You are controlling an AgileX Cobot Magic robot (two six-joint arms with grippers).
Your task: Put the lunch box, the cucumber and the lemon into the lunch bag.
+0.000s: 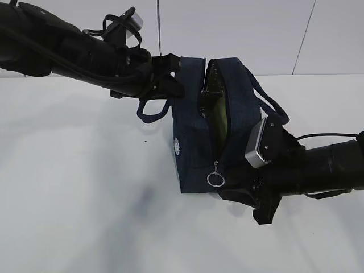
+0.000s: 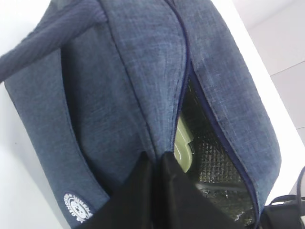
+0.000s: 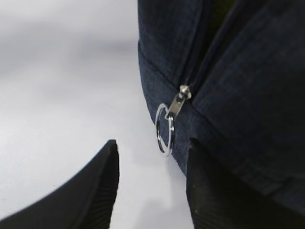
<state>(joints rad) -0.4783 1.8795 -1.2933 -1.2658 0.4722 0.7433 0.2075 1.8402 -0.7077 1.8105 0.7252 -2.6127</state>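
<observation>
Lunch bag (image 1: 199, 136) standing on the white table (image 1: 74, 187), zipper parted along the top. Left gripper (image 1: 170, 77) clamped on the left side of the bag, apparently to hold the mouth open and steady. Just ahead of it, inside the silver lining, the pale green lid of the lunch box (image 2: 183, 148). Right gripper (image 3: 152, 183) about half open, empty, fingers straddling the metal ring pull (image 3: 165, 130) without touching it, probably for zipping. Cucumber and lemon not visible. Round white logo (image 2: 78, 208) below the left gripper: lettering too blurred to read.
</observation>
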